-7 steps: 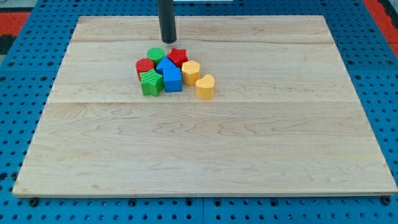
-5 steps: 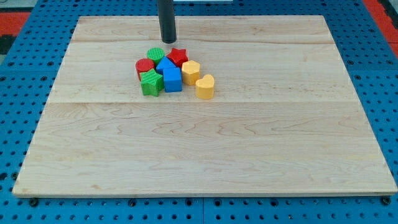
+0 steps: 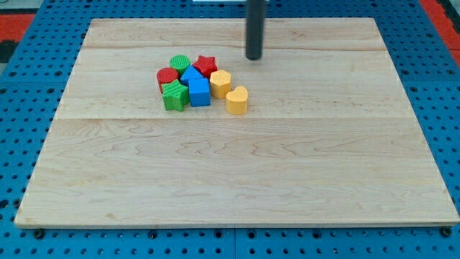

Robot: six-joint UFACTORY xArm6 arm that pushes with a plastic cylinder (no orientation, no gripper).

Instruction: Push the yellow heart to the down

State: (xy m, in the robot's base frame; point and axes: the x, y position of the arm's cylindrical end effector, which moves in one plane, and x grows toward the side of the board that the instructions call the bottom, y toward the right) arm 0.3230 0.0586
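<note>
Now my tip (image 3: 254,57) sits beyond the yellow heart (image 3: 237,100), apart.

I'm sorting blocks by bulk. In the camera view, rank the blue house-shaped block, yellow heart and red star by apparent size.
1. Blue house-shaped block, largest.
2. Yellow heart.
3. Red star, smallest, though partly hidden and farther up the view, so unsure.
</note>
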